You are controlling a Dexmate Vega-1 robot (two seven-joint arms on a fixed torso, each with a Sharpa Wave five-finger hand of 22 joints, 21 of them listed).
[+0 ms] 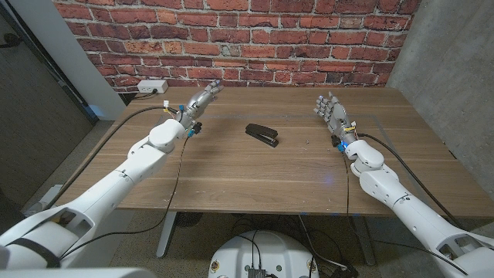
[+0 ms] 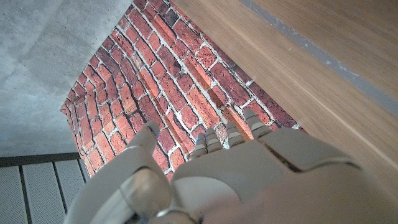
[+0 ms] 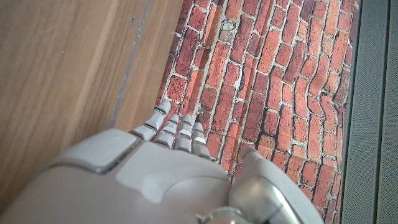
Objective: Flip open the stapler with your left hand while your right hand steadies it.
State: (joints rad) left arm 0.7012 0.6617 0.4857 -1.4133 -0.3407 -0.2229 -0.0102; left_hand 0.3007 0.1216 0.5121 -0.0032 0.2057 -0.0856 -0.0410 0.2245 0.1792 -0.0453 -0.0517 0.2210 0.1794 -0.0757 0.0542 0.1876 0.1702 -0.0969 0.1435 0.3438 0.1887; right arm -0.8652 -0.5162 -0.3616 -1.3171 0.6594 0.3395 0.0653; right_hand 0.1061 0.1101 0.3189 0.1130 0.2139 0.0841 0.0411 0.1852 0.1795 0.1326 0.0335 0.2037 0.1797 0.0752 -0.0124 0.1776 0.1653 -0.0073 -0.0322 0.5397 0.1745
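Head view: the stapler (image 1: pixel 262 134) lay closed at mid-desk (image 1: pixel 231 174), untouched, with your left hand (image 1: pixel 199 100) and right hand (image 1: pixel 332 110) well apart from it on either side, both holding nothing with fingers extended, so by my read the task hadn't started. Left wrist view: your fingers (image 2: pixel 214 138) pointed at the brick wall (image 2: pixel 155 93). Right wrist view: fingers (image 3: pixel 174 127) likewise straight and empty, so steadying and flipping both remained.

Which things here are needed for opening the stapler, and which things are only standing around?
Needed: stapler, closed, mid-table; left hand, open; right hand, open; both away from it.

Not needed: wall socket; brick wall; table only carries it.
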